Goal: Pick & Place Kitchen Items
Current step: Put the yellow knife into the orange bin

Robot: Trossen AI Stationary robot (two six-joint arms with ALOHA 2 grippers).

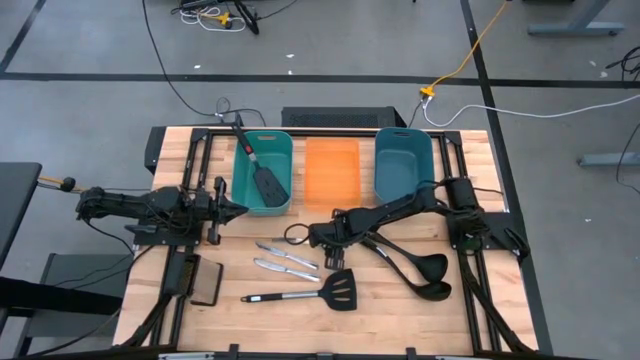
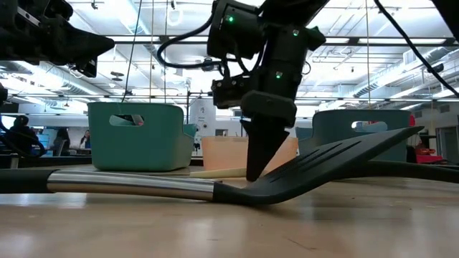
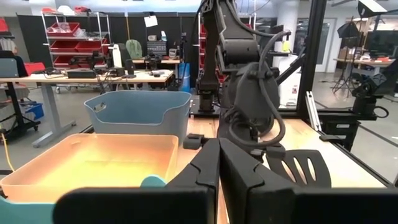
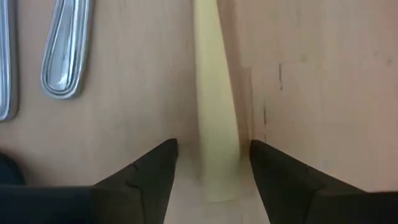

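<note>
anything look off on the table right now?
One thing: the spatula in the left teal bin lies tilted, its handle sticking out over the back rim. Otherwise nothing stands out. The right gripper is open astride the yellow knife; the left gripper is shut.

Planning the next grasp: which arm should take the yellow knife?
Right. The right gripper is down at the table, fingers open either side of the yellow knife. The left gripper sits shut, off by the teal bin.

Robotics lab or workshop: wooden bench (image 1: 400, 300) on concrete floor, loose cables (image 1: 540, 105) at 1 o'clock, red-bin shelving (image 3: 68, 37), workbenches (image 3: 93, 76).
</note>
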